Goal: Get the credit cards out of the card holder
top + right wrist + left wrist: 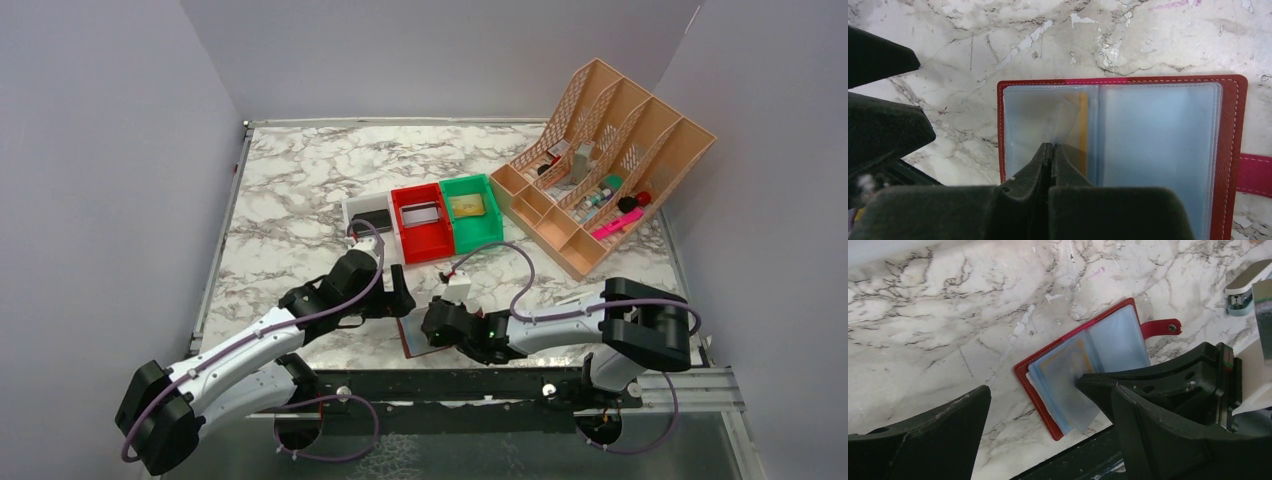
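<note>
Right pincer (1052,150) clenched on a clear sleeve leaf of the card holder (1158,150), likely lifting it off the gold card (1082,125) | card holder lies open at the counter (290,200) near edge | right arm low, reaching leftward | left pincer (1050,405) spread wide above, left arm angled in, probably poised to draw the card

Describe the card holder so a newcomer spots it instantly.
On the marble table, look at the near edge, midway along. The card holder lies open there. Unlike the red bin farther back, it is flat, with pale-blue sleeves and a snap tab.
</note>
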Controlling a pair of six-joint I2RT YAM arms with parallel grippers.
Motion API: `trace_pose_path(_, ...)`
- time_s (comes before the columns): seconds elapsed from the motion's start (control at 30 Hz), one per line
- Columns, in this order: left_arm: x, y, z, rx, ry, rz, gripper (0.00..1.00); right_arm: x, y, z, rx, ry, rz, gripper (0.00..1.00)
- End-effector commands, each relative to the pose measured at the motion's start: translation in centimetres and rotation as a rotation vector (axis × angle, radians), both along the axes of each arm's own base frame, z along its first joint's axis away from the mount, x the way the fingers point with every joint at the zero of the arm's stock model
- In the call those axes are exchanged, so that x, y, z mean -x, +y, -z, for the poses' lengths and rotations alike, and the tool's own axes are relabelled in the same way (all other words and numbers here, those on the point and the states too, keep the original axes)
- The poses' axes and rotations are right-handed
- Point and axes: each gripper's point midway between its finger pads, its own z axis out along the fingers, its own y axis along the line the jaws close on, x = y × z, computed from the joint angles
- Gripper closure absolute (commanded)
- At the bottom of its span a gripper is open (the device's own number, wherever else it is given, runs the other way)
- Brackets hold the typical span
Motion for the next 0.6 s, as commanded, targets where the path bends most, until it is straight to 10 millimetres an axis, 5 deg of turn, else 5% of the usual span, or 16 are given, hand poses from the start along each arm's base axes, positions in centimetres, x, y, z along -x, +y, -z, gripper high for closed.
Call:
trace_pose_path(0.0,0.3,-2.5,-0.9,0.145,0.017,0.035,0.08,0.2,1.1,-1.7,-0.162,0.02,0.005,0.99)
trace_pose_path(0.57,1.5,-4.4,0.9,0.192,0.079,0.084,0.19,-0.2,-0.5,-2.1,-0.223,0.013,0.066,0.99)
